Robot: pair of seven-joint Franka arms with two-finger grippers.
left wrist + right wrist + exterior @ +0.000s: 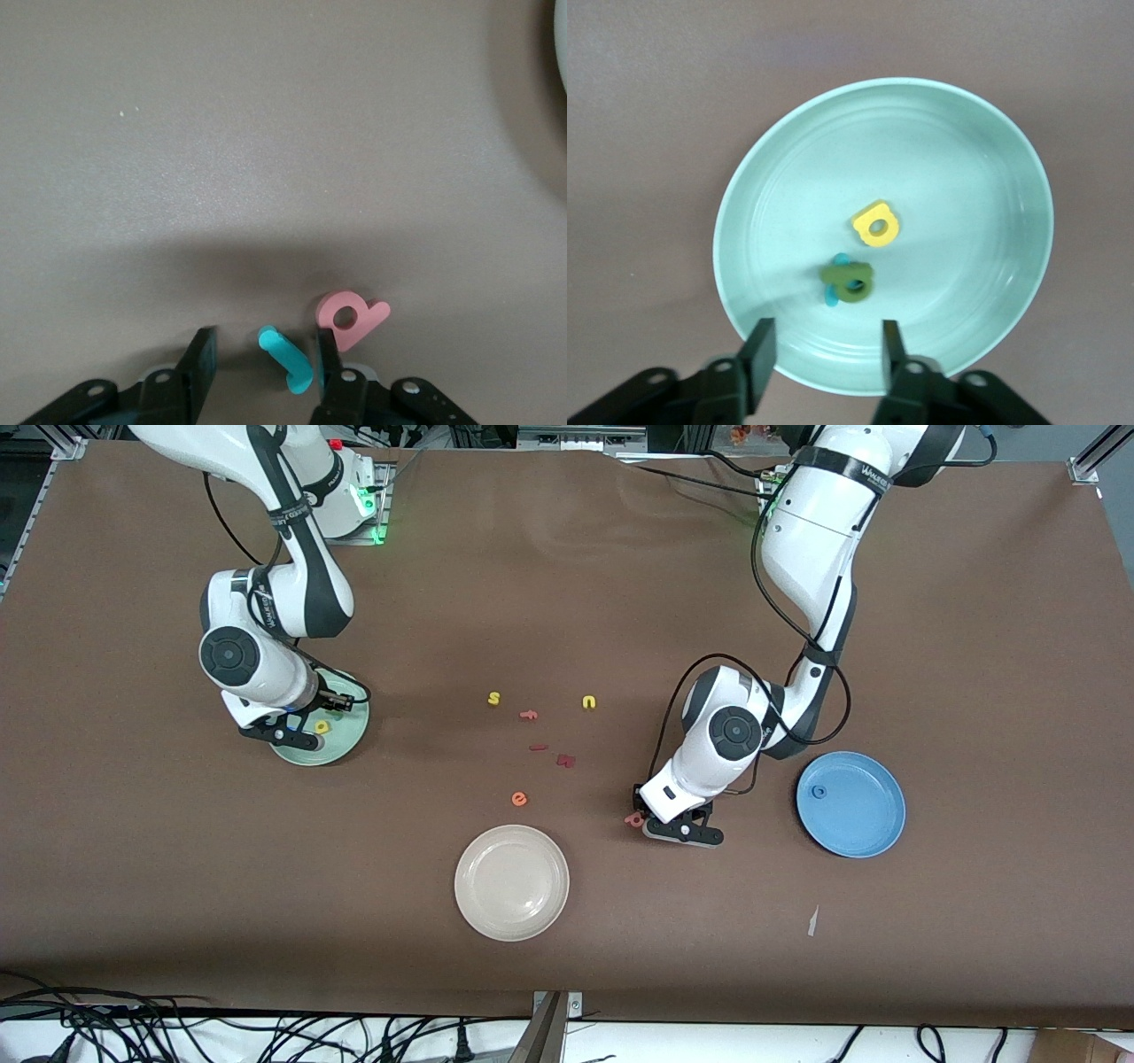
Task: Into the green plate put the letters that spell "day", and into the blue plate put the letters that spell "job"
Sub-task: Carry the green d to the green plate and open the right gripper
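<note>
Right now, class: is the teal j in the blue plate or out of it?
Out. The teal j lies on the table between the left gripper's fingers, beside the pink b.

d (876, 225) and a (850, 282) in the plate (992, 177) (touching y (835, 285)).

The green plate (771, 221) sits on the brown table (647, 106). In the plate lies a yellow a (876, 225). Just beside it is a dark green d (850, 279), lying on top of a teal-blue y (835, 298). The right gripper (827, 347) hangs over the plate's rim with its fingers (759, 347) apart, holding nothing.
</note>
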